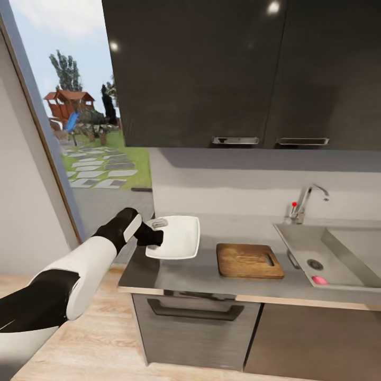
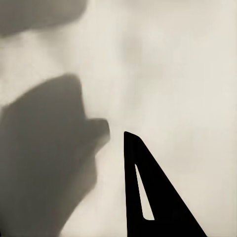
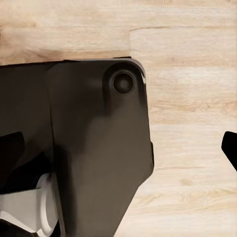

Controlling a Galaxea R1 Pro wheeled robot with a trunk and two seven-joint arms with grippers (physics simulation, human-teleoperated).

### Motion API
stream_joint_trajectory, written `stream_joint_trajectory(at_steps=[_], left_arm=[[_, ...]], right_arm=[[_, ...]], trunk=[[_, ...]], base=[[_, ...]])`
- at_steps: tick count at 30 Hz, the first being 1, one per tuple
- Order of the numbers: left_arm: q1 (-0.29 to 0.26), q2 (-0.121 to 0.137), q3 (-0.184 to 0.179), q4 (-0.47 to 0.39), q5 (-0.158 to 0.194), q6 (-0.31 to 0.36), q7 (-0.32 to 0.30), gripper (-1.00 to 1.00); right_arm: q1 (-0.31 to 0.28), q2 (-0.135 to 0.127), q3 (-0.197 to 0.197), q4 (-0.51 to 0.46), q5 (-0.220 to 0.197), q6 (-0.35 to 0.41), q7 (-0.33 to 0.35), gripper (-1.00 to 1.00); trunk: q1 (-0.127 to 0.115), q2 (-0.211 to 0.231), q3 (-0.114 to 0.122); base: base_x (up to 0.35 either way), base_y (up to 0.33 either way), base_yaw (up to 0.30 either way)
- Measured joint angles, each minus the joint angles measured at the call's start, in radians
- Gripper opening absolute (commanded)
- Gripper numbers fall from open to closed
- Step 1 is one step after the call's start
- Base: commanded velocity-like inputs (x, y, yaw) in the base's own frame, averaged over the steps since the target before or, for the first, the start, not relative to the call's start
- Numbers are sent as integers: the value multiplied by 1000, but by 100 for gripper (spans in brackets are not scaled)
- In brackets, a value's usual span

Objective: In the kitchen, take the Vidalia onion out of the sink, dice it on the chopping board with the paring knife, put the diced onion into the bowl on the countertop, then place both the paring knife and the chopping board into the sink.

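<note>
Head view: the left gripper (image 1: 157,233) sits at the left rim of the white bowl (image 1: 180,238), its dark fingers (image 1: 153,238) overlapping that rim; whether they pinch the rim or merely touch it cannot be told. The bowl rests on the grey bench (image 1: 201,275), just left of the brown chopping board (image 1: 248,260), which lies flat with its slot hole toward the sink (image 1: 328,254). The sink is right of the board, and a pinkish round object (image 1: 318,280) lies in its basin near the drain. A chrome tap (image 1: 306,202) with a red knob stands behind the sink.

Left wrist view: one dark finger (image 2: 153,197) stands against the bowl's pale inner surface (image 2: 187,74).

Right wrist view: the robot's dark base (image 3: 89,148) over light wood floor (image 3: 197,98); its fingers' state cannot be told.
</note>
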Motion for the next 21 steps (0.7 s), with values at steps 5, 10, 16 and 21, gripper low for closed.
stream_joint_trajectory(at_steps=[5,10,16,21], left_arm=[[0,2,-2,11,0,-1,1,-100],[0,1,-3,34,0,-1,1,-100],[0,2,-4,68,2,-1,2,-100],[0,2,-3,74,2,-1,3,-100]], right_arm=[[0,0,-1,-2,0,0,0,100],[0,1,-2,-5,0,0,-1,100],[0,1,-1,-8,0,0,-2,100],[0,1,-2,-8,0,0,-2,100]], trunk=[[0,0,-1],[0,0,-7],[1,0,-14],[1,0,-21]], base=[[305,0,0],[193,0,0],[17,0,0],[2,0,0]])
